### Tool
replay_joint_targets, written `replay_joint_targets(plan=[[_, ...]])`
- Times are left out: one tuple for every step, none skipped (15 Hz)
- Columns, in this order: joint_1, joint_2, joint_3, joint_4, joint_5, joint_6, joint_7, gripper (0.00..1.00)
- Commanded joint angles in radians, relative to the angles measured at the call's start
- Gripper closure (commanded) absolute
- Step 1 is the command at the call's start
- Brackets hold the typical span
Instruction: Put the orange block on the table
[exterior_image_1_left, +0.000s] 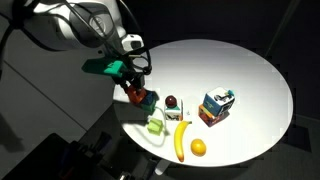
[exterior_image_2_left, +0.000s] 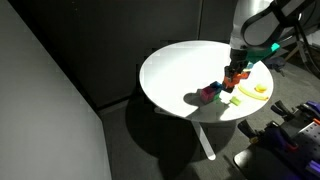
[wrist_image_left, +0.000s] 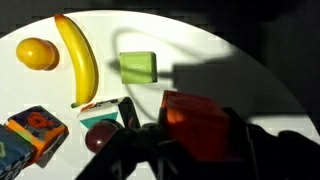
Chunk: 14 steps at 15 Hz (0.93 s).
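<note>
Dark walls surround the round white table (exterior_image_1_left: 250, 70). Near its edge the end effector (exterior_image_1_left: 133, 92) is clamped on the orange block (wrist_image_left: 195, 120), mid-carry and seemingly clear of the top. Next, I'd say: lower it onto bare white by the green cube (wrist_image_left: 138, 67), then release.

Likely a lab; black walls (exterior_image_2_left: 60, 60) surround the table (exterior_image_1_left: 250, 70).

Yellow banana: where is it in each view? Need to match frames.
Exterior view: yellow banana low centre, lying steeply.
Exterior view: banana right side, mid-height, small.
Wrist view: banana upper left, running top to bottom.
Shared landmark: multicoloured carton.
</note>
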Motion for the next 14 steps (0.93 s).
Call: replay_joint_targets(plan=[[-0.032, -0.038, -0.011, -0.052, 0.002, 0.056, -0.011, 0.69], [-0.040, -0.033, -0.016, -0.056, 0.002, 0.069, -0.013, 0.69], [-0.050, -0.027, -0.017, -0.059, 0.009, 0.080, -0.023, 0.69], [-0.058, -0.022, -0.021, -0.061, 0.009, 0.091, -0.029, 0.69], [-0.070, -0.014, -0.021, -0.063, 0.018, 0.097, -0.044, 0.69], [-0.078, -0.007, -0.024, -0.064, 0.015, 0.105, -0.051, 0.69], [-0.086, 0.000, -0.025, -0.065, 0.018, 0.110, -0.058, 0.69], [-0.093, 0.006, -0.027, -0.067, 0.019, 0.114, -0.065, 0.69], [-0.098, 0.012, -0.029, -0.068, 0.016, 0.117, -0.069, 0.69], [-0.105, 0.020, -0.031, -0.069, 0.017, 0.119, -0.078, 0.69], [-0.109, 0.025, -0.032, -0.071, 0.018, 0.121, -0.085, 0.69], [-0.115, 0.033, -0.032, -0.073, 0.018, 0.122, -0.096, 0.69], [-0.120, 0.040, -0.031, -0.076, 0.019, 0.123, -0.108, 0.69], [-0.124, 0.046, -0.031, -0.080, 0.017, 0.125, -0.116, 0.69]])
